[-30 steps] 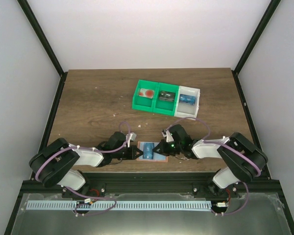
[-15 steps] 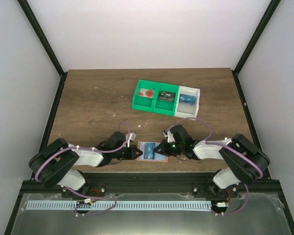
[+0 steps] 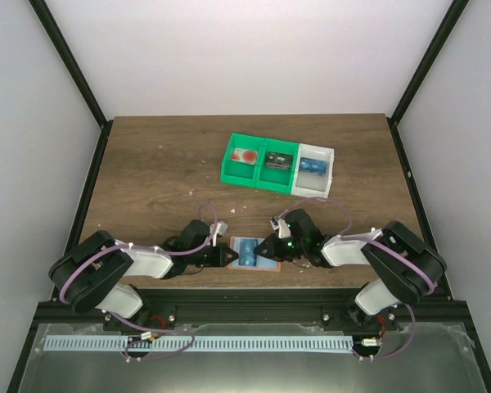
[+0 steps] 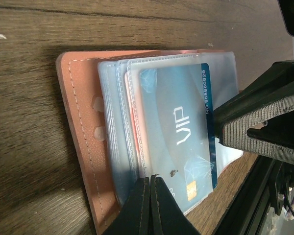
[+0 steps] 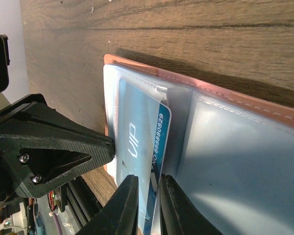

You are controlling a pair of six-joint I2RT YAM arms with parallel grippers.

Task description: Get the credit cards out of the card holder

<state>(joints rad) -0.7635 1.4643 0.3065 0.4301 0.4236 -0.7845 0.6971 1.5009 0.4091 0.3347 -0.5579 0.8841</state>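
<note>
The salmon-pink card holder (image 3: 268, 264) lies open near the table's front edge, between both grippers. Its clear sleeves (image 4: 115, 122) hold a light-blue VIP credit card (image 4: 174, 122), also seen in the right wrist view (image 5: 137, 132). My left gripper (image 4: 150, 179) is shut, and its tips rest on the sleeves at the holder's (image 4: 76, 98) near edge. My right gripper (image 5: 150, 188) has its jaws a narrow gap apart. The card's dark-blue end strip (image 5: 159, 147) lies between them. The two grippers show in the top view on the left (image 3: 227, 257) and on the right (image 3: 267, 248).
A green bin (image 3: 257, 175) and a joined white bin (image 3: 328, 154) stand at the back right with small red, black and blue items. The table's front edge and a black rail (image 3: 245, 291) run just in front of the holder.
The right gripper and the holder shifted a few pixels sideways and back. The left gripper stays pressed on the holder.
</note>
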